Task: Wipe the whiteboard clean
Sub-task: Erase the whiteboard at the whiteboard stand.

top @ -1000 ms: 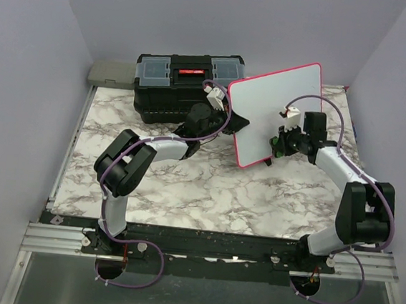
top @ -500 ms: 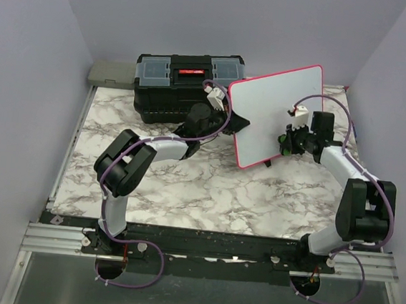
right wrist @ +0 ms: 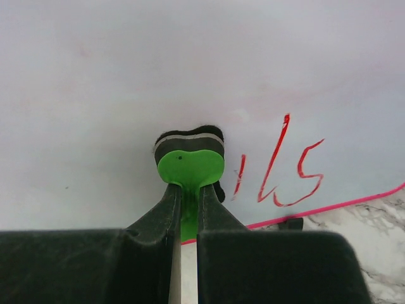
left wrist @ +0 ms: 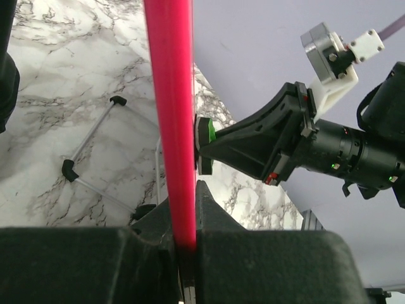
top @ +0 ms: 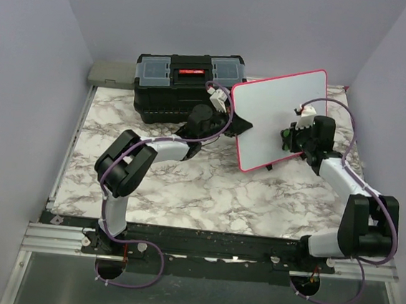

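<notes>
Against the whiteboard [top: 271, 119], the outstretched right arm [top: 338, 172] presses an eraser [right wrist: 190, 168].

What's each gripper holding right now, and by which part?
Left gripper clamps the whiteboard by its pink rim. Right gripper pinches the green eraser by its flat tab, pad against the whiteboard.

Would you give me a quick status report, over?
Left end effector shut on whiteboard rim. Right end effector shut on green eraser, against board. Red writing not yet erased. Nothing blocking.
</notes>
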Action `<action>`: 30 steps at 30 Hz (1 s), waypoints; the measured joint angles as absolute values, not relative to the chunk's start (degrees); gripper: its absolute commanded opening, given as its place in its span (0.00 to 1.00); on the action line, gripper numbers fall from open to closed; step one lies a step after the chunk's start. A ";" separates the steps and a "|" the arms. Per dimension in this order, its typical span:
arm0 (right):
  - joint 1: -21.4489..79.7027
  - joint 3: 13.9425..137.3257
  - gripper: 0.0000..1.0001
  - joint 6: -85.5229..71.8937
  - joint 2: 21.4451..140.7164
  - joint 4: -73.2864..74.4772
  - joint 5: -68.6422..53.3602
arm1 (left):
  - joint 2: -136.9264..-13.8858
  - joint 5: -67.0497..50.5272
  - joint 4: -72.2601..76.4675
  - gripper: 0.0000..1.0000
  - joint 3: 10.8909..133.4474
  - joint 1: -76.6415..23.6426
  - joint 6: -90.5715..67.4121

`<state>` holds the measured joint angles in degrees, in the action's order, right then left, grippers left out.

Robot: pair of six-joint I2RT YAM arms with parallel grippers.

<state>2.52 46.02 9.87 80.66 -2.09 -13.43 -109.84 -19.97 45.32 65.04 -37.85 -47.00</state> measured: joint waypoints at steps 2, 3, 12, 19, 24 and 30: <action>2.52 47.55 0.01 10.50 82.17 -1.13 -12.45 | -109.84 -19.92 45.28 0.00 65.04 -37.85 -46.89; 2.50 48.88 0.01 11.42 83.15 0.16 -12.49 | -109.89 -19.86 45.17 0.00 65.04 -37.82 -46.81; 2.44 55.31 0.01 23.14 87.66 9.02 -14.44 | -110.17 -19.14 45.34 0.00 65.04 -37.52 -46.72; 1.96 59.00 0.01 30.13 89.76 15.11 -16.78 | -110.19 -19.11 45.28 0.00 65.04 -37.39 -46.72; 1.69 58.98 0.01 35.57 90.67 20.51 -18.26 | -110.19 -19.18 45.28 0.00 65.04 -37.19 -46.70; 1.69 56.53 0.01 39.24 90.76 25.12 -20.51 | -110.21 -19.31 45.34 0.00 65.04 -37.17 -46.52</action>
